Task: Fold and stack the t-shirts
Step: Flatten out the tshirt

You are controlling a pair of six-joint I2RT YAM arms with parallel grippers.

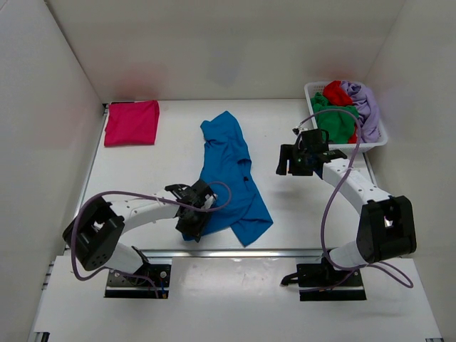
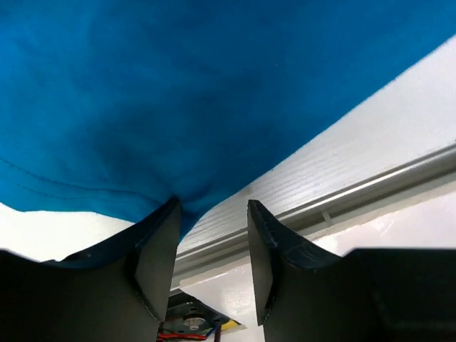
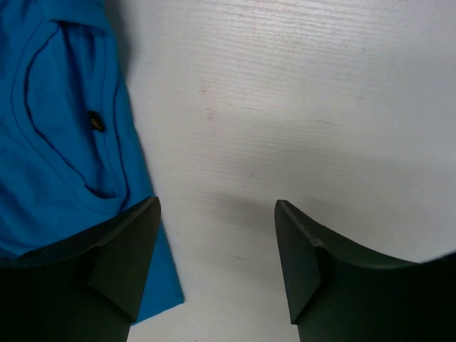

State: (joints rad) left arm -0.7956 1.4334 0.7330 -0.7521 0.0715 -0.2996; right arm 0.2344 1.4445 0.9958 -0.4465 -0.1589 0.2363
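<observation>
A bright blue t-shirt (image 1: pixel 228 167) lies crumpled and stretched out in the middle of the table. My left gripper (image 1: pixel 192 222) is at its near left corner. In the left wrist view it (image 2: pixel 214 214) is open, the blue fabric (image 2: pixel 178 92) touches the left fingertip, and a bit of it is between the jaws. My right gripper (image 1: pixel 288 167) is open and empty just right of the shirt. The right wrist view shows it (image 3: pixel 217 206) over bare table, with the shirt's neckline (image 3: pixel 64 128) to its left. A magenta-pink t-shirt (image 1: pixel 132 122) lies folded at the back left.
A white lattice basket (image 1: pixel 311 89) at the back right holds green (image 1: pixel 335 121), red (image 1: pixel 336 92) and lavender (image 1: pixel 365 103) shirts. A metal rail (image 2: pixel 370 185) runs along the table's near edge. White walls enclose the left, back and right sides.
</observation>
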